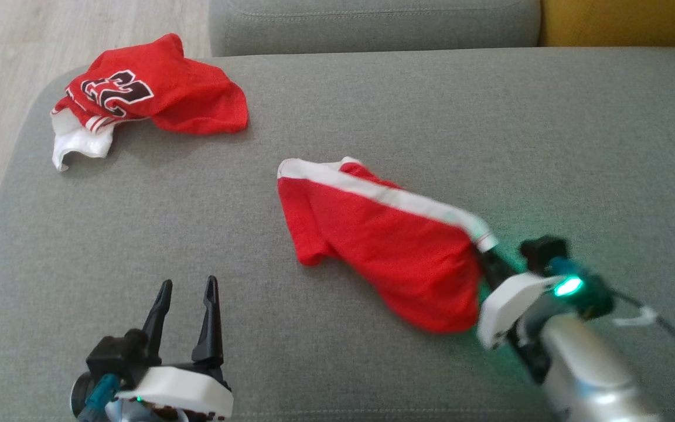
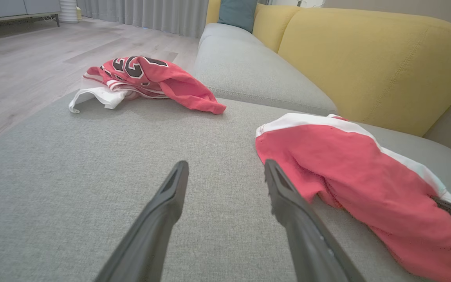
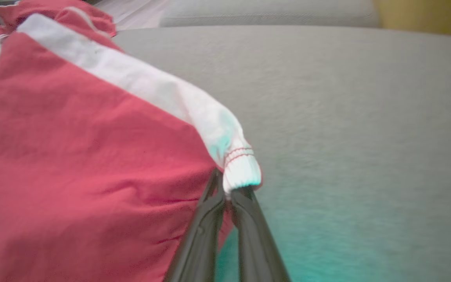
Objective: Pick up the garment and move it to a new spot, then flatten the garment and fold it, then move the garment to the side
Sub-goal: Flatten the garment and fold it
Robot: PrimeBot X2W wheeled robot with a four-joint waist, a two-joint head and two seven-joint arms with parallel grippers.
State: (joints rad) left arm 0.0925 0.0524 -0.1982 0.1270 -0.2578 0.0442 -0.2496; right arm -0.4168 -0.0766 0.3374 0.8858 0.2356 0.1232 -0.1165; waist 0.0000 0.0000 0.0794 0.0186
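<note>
A pair of red shorts (image 1: 384, 246) with a white side stripe hangs partly lifted over the grey sofa seat (image 1: 372, 105). My right gripper (image 1: 486, 253) is shut on the shorts' waistband corner, and the right wrist view shows the white elastic edge pinched between the fingertips (image 3: 227, 192). The shorts (image 2: 358, 176) trail to the left, their far end resting on the cushion. Near the seat's front left, my left gripper (image 1: 188, 287) is open with nothing in it and stands apart from the shorts; its dark fingers (image 2: 166, 203) hover over bare fabric.
A crumpled red jersey (image 1: 150, 94) with a black number and white trim lies at the seat's far left corner, near the edge. Wooden floor (image 1: 33, 58) lies beyond. A yellow backrest (image 2: 366, 58) rises behind the seat.
</note>
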